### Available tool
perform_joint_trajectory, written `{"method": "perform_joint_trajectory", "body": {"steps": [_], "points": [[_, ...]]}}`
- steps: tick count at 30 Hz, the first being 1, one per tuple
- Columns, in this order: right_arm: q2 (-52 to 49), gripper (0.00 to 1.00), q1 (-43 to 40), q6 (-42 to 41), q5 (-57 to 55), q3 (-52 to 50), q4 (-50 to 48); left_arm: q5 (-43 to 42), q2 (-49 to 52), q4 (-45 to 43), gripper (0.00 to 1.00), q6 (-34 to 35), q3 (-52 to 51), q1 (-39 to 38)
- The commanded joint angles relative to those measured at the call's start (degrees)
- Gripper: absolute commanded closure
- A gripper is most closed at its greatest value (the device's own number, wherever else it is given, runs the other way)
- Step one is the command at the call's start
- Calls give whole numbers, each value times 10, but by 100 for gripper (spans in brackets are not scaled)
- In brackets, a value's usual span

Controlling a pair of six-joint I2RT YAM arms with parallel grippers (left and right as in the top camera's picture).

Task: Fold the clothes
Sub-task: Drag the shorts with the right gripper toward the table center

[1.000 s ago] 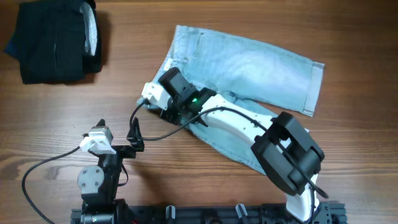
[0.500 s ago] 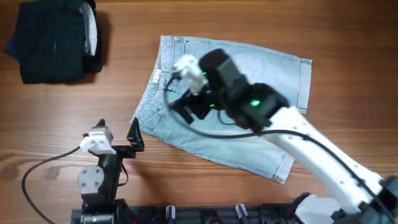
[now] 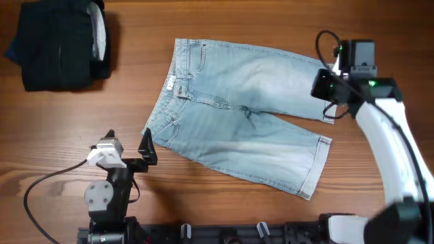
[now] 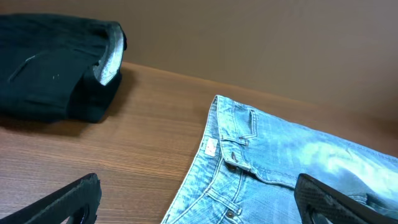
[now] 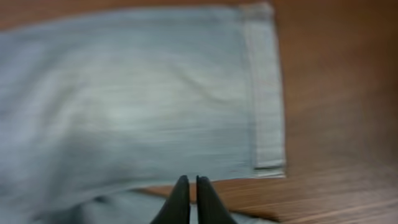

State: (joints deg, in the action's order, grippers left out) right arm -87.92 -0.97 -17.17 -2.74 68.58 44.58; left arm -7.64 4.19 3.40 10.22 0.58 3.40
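The light blue denim shorts [image 3: 237, 112] lie spread flat on the wooden table, waistband to the left and both legs pointing right. They also show in the left wrist view [image 4: 292, 168] and the right wrist view [image 5: 130, 93]. My left gripper [image 3: 139, 150] hovers near the front edge, just left of the waistband, open and empty [image 4: 199, 202]. My right gripper [image 3: 324, 87] hovers over the upper leg's hem at the right. Its fingers [image 5: 191, 186] are shut with nothing between them.
A black folded garment with a white-grey lining [image 3: 61, 44] lies at the back left corner; it also shows in the left wrist view [image 4: 56, 74]. The table's front edge holds the arm mounts [image 3: 108, 203]. A cable runs from the left arm.
The right arm swept from the waistband across the shorts to the right hem. The shorts stayed spread flat but shifted slightly. The left arm did not move.
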Motion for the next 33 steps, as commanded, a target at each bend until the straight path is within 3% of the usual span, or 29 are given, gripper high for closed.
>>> {"method": "perform_joint_trajectory", "body": {"steps": [1, 16, 21, 28, 30, 33], "points": [[-92, 96, -37, -9, -25, -8, -21, -10, -4, 3, 0, 5, -2, -1], [-291, 96, -59, 9, -49, -8, -193, -10, -4, 3, 0, 5, -2, -1], [-344, 96, -65, 52, -22, -6, -310, -10, -4, 3, 0, 5, -2, -1], [-374, 96, -66, 52, 2, 26, -428, -10, -4, 3, 0, 5, -2, -1], [-374, 96, -66, 57, 16, 40, -435, -10, -4, 3, 0, 5, -2, -1], [-363, 96, -66, 51, 28, 80, -353, -10, -4, 3, 0, 5, -2, -1]]}}
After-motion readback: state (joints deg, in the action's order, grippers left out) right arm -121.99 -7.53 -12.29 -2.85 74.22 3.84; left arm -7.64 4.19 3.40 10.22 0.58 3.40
